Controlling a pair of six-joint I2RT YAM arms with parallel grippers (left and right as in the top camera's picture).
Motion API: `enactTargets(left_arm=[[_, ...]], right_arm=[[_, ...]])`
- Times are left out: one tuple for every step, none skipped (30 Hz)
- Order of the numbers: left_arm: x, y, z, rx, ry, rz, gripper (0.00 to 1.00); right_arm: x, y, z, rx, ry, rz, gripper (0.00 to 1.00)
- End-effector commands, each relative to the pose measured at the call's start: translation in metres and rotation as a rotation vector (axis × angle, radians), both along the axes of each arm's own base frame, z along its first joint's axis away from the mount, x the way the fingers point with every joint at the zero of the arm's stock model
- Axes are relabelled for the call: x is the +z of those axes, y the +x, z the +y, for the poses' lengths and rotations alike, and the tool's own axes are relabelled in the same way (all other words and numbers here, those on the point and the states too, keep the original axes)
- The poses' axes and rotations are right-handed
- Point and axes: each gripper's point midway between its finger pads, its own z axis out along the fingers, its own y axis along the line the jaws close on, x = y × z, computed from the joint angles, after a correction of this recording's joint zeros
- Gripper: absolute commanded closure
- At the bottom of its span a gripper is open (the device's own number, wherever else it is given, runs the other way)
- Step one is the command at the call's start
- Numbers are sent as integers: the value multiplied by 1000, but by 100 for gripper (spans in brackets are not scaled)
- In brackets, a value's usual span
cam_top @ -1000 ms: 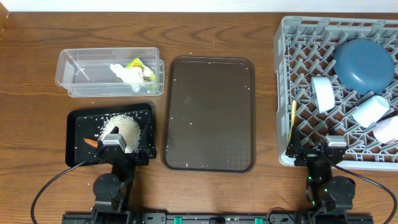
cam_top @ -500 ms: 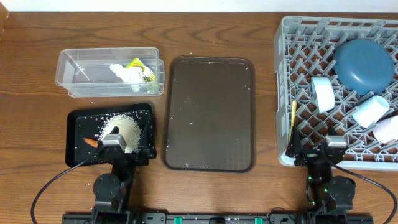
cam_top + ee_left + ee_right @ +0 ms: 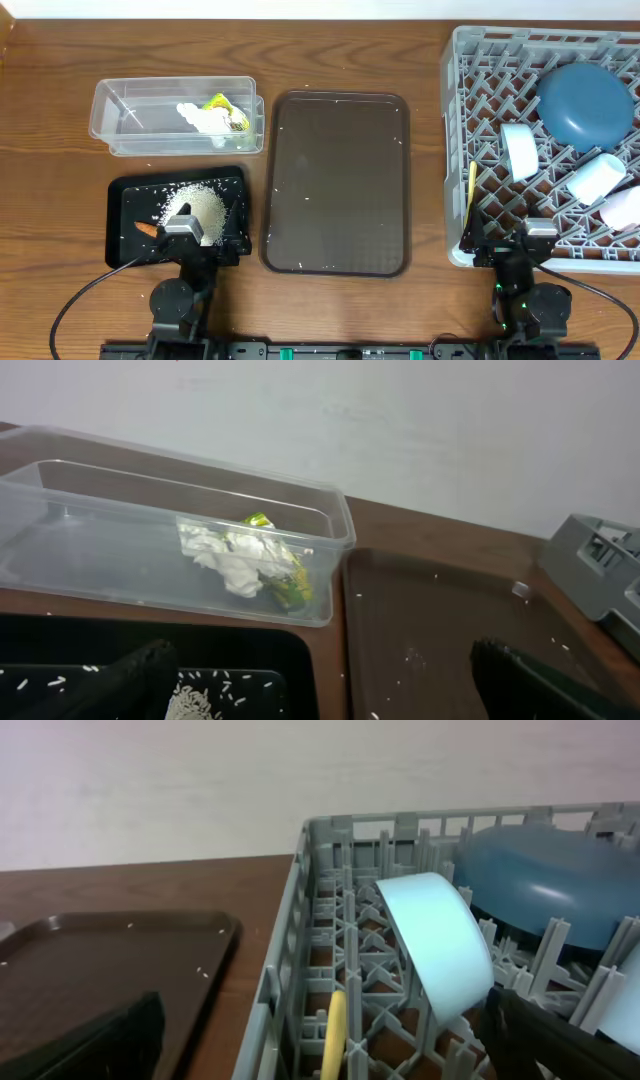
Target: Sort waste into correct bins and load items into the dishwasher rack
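Note:
The clear tub (image 3: pixel 120 95) holds the white tissue (image 3: pixel 198 118) and the yellow-green wrapper (image 3: pixel 222 106); both also show in the left wrist view, tissue (image 3: pixel 225 550) and wrapper (image 3: pixel 282 578). The black tray (image 3: pixel 125 215) holds rice (image 3: pixel 198 205) and the orange stick (image 3: pixel 147 229). The grey rack (image 3: pixel 455 150) holds the blue bowl (image 3: pixel 585 103), white bowl (image 3: pixel 520 150), two pale cups (image 3: pixel 597 177) (image 3: pixel 625 210) and the yellow spoon (image 3: pixel 471 195). My left gripper (image 3: pixel 200 238) is open and empty at the black tray's front. My right gripper (image 3: pixel 515 245) is open and empty at the rack's front edge.
The dark brown serving tray (image 3: pixel 337 185) lies between the black tray and the rack, with a few stray rice grains on it. Wood table shows all around. A pale wall stands behind the table in both wrist views.

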Motion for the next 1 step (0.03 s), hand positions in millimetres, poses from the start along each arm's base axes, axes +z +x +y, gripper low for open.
enactTargets(left_arm=[[-15,-1,3,14,12,48,5]], right_arm=[[0,0,-3,-11,-9,-1,1]])
